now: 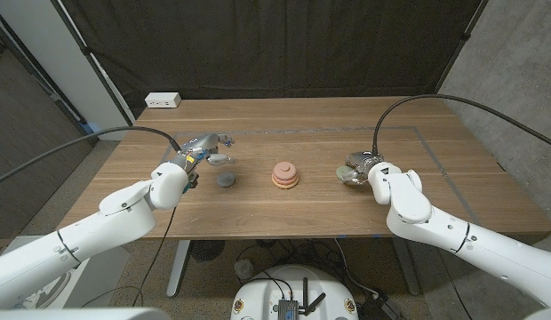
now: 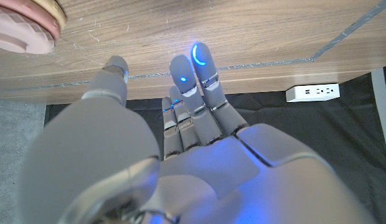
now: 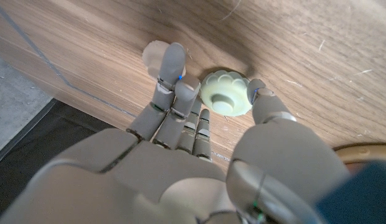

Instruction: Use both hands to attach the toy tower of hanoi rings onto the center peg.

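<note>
The peg stack (image 1: 285, 174) stands mid-table, a pink ring on a tan base; its pink ring (image 2: 22, 31) also shows in the left wrist view. A grey ring (image 1: 225, 180) lies on the table to its left. My left hand (image 1: 204, 149) hovers just behind the grey ring with its fingers (image 2: 202, 68) stretched out and nothing in them. A pale green ring (image 3: 225, 94) sits on the wood right of the stack (image 1: 344, 171). My right hand (image 1: 364, 167) is part open around it, with the thumb (image 3: 258, 93) on one side and the fingers (image 3: 185, 90) on the other.
A white power strip (image 1: 163, 100) lies at the table's far left edge and also shows as a power strip (image 2: 312, 93) in the left wrist view. Thin tape lines (image 1: 435, 151) mark the tabletop. A black curtain hangs behind the table.
</note>
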Controlling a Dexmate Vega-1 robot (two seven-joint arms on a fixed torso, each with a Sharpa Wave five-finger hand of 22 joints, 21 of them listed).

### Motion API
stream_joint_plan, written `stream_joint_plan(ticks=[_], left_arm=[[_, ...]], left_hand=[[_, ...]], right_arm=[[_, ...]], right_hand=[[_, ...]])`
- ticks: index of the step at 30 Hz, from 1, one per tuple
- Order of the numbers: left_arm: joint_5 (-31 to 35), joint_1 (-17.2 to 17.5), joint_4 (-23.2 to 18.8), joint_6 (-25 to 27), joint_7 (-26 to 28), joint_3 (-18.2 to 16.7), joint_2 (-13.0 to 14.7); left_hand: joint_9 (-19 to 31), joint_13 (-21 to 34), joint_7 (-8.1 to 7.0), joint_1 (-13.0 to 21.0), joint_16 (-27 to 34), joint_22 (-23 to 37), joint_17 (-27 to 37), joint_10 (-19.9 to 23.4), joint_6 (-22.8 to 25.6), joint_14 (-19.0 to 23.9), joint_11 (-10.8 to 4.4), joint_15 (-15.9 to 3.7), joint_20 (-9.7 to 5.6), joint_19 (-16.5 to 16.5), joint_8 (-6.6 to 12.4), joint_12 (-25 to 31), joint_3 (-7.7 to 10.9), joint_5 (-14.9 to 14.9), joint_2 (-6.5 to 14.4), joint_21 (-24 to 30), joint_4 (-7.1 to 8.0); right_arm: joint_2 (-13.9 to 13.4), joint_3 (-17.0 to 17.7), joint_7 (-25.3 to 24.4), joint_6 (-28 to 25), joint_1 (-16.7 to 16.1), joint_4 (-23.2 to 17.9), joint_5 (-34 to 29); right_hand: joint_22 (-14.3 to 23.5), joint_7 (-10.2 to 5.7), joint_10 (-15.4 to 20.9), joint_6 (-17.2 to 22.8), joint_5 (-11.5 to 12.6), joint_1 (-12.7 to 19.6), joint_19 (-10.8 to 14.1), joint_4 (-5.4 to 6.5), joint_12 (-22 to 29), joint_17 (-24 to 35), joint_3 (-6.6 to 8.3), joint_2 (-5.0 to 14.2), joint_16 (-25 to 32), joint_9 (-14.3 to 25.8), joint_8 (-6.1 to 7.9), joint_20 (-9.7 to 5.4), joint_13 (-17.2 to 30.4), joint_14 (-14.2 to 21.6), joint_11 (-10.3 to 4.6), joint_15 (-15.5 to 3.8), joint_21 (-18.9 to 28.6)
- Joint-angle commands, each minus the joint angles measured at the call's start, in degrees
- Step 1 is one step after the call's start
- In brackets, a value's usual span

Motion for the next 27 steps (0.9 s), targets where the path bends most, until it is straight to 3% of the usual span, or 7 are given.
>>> stream_joint_plan(ticks=[1, 21, 24, 27], left_arm=[[-0.2, -0.3, 0.6, -0.5, -0.1, 0.3, -0.3], [-0.4, -0.8, 1.6, -1.0, -0.3, 0.9, -0.9], [-0.5, -0.7, 1.5, -1.0, -0.2, 0.9, -0.9], [-0.5, -0.7, 1.5, -0.9, -0.1, 0.8, -0.9]], left_hand=[[0.1, 0.1, -0.03, -0.7, 0.4, 0.2, 0.2, 0.6, 0.7, -0.3, 0.13, -4.60, -7.91, 0.5, -0.26, 0.0, 0.38, 0.5, 0.2, 0.0, 0.17], [0.2, 0.1, -0.16, -1.1, 0.5, 0.1, 0.2, 1.1, 1.4, -0.6, 0.24, -4.60, -7.90, 0.6, -0.16, -0.1, 0.72, 0.5, 0.5, -0.2, 0.06], [0.2, 0.1, -0.11, -1.2, 0.5, 0.1, 0.2, 1.2, 1.6, -0.6, 0.19, -4.60, -7.90, 0.6, -0.12, -0.1, 0.76, 0.5, 0.6, -0.2, 0.08], [0.2, 0.1, -0.16, -1.3, 0.6, 0.1, 0.2, 1.2, 1.8, -0.6, 0.16, -4.60, -7.89, 0.7, -0.10, -0.1, 0.81, 0.5, 0.7, -0.2, 0.09]], right_arm=[[0.6, -0.9, 1.1, -0.6, 0.6, 1.3, -0.8], [0.8, -1.4, 2.0, -0.3, 0.7, 1.8, -1.2], [0.8, -1.0, 0.5, 0.2, 0.2, 1.9, -0.6], [0.9, -0.6, -0.7, 0.6, -0.3, 2.0, -0.2]], right_hand=[[0.0, -0.21, 0.8, -0.1, -0.2, 0.2, 0.0, 0.18, 0.4, 0.2, -0.22, 0.74, -0.1, 0.2, 0.26, -5.73, -0.1, 0.2, 0.01, -4.98, 0.0], [-0.1, -0.29, 1.9, 0.1, -0.2, 0.4, 0.2, 0.21, 0.7, 0.5, -0.33, 1.03, 0.0, 0.1, 0.44, -5.75, -0.3, 0.5, -0.25, -4.99, 0.1], [-0.1, -0.66, 3.4, 1.0, -0.2, 0.5, 0.4, 0.19, 1.2, 0.4, -0.43, 1.18, -0.1, 0.1, 0.85, -5.75, -0.2, 0.8, -1.05, -5.00, 0.2], [0.1, -0.88, 6.3, 4.1, -0.1, 0.8, 1.1, 0.18, 2.3, 0.9, -0.53, 1.53, 0.6, 0.0, 2.00, -5.78, 0.1, 1.9, -2.84, -5.00, 0.6]])
